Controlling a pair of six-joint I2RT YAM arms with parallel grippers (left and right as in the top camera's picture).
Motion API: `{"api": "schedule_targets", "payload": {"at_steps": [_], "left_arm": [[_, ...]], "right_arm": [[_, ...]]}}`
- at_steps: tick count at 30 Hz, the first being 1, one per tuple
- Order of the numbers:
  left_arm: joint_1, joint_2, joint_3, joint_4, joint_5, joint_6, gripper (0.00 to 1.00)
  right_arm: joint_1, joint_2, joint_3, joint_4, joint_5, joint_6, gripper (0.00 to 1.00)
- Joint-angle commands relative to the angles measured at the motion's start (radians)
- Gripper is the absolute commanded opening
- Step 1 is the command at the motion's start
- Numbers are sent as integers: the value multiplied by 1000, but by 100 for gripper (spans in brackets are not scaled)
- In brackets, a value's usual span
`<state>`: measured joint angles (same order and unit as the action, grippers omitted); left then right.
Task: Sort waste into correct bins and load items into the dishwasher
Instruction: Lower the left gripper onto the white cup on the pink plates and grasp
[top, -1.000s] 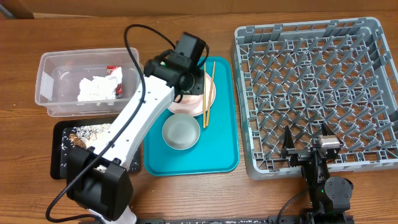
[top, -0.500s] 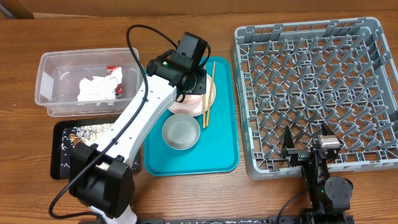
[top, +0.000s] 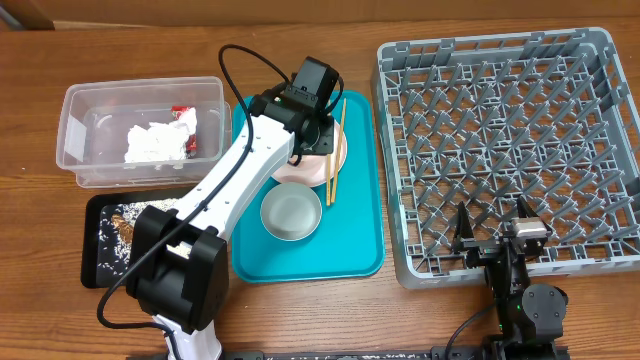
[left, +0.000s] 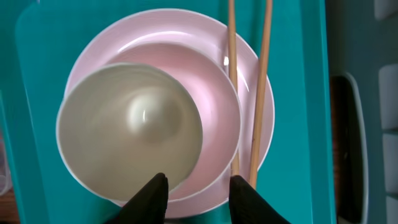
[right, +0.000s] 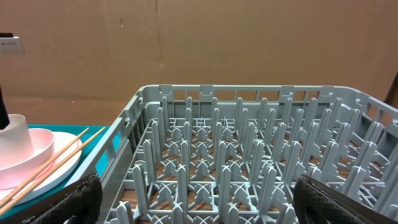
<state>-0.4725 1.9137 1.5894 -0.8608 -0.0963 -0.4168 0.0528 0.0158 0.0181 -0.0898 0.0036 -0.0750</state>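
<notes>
**Left arm.** The left claw (left: 198, 190) hangs over the stacked crockery at the top of the teal tray (top: 355, 240). Its jaws stand partly open and grip nothing. In the wrist view the tips sit at the bottom of the frame. One is by the lower edge of the white cup (left: 130, 127), the other by the lower ends of the chopsticks (left: 261, 93). This looks like a line-up for a pick from the stack. Which piece is meant cannot be told, nor how far above the stack the claw is.

**Stack.** The pink plate (left: 161, 22) lies on the teal tray and the pink bowl (left: 211, 93) sits on it. The cup stands in the bowl, off-centre toward frame left. The two chopsticks lie side by side on the right side of the plate, beside the bowl. In my judgement they would slide off if the plate were lifted first.

**Other item.** The grey bowl (top: 290, 212) stands upright and empty on the tray, just below the plate in the overhead view.

**Bins.**
- The clear tub (top: 95, 130), at upper left, holds the paper napkin (top: 155, 142) and the red foil wrapper (top: 185, 115).
- The black tray (top: 100, 270), at lower left, holds the food scraps (top: 125, 222).
- Waste sorting appears complete.

**Dishwasher.** The dish rack (top: 500, 130) fills the right half of the overhead frame and nothing is loaded in it.

**Right arm.** The right claw (right: 199, 186) is held well above the tabletop (top: 350, 310) at the rack's lower edge. Its jaws are spread wide and empty, so it appears parked.
</notes>
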Motion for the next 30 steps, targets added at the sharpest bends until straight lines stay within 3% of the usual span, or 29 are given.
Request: {"api": "schedule_targets", "payload": {"at_steps": [1, 9, 30], "left_arm": [[-3, 1, 18, 13, -76, -9, 36], [8, 2, 18, 35, -94, -10, 42], [8, 2, 18, 22, -95, -10, 43]], "right_arm": [[-4, -4, -10, 6, -6, -1, 100], [-4, -4, -10, 6, -6, -1, 100], [-4, -4, -10, 6, -6, -1, 100]]}}
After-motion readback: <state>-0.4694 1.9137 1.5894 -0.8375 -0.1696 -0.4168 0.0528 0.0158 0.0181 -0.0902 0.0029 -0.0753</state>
